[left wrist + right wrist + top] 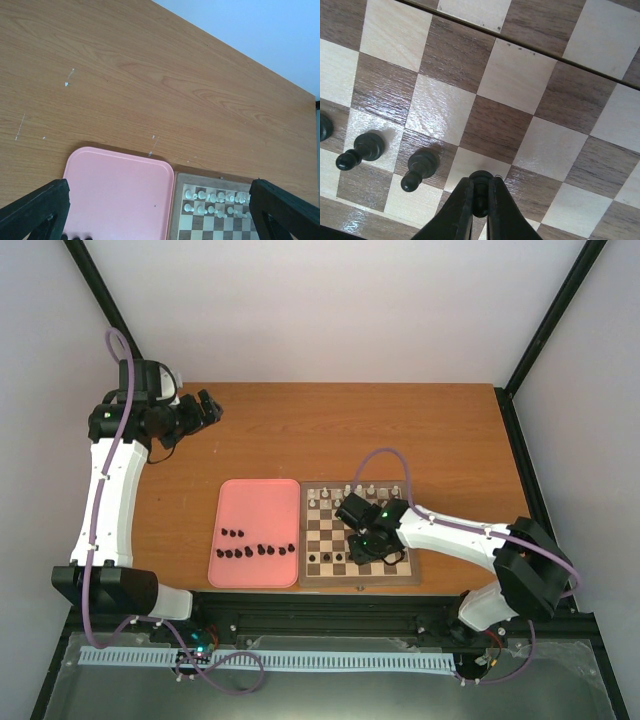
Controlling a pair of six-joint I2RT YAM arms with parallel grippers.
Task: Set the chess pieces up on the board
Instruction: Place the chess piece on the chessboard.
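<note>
The right tool (481, 187) is clamped on a single black piece (481, 178), its two fingers closed tight against the piece's sides, low over the board (495, 115). The piece sits at the edge of a light square near the board's near border. Just to its left, two more of the black chess pieces (420, 167) stand upright on neighbouring squares, and part of another shows at the frame's left edge. In the top view this tool is over the near right part of the board, with the white pieces (362, 490) lined along the far rows.

The rest of the black pieces lie on the pink tray (260, 505), which sits touching the board's left side; they are gathered in two loose rows, a short one behind a longer one, around the tray's middle and near half.

The left tool (207, 407) is held above the far left corner of the counter (400, 430), well apart from tray and board. Its fingers (35, 210) are spread wide with nothing between them.
</note>
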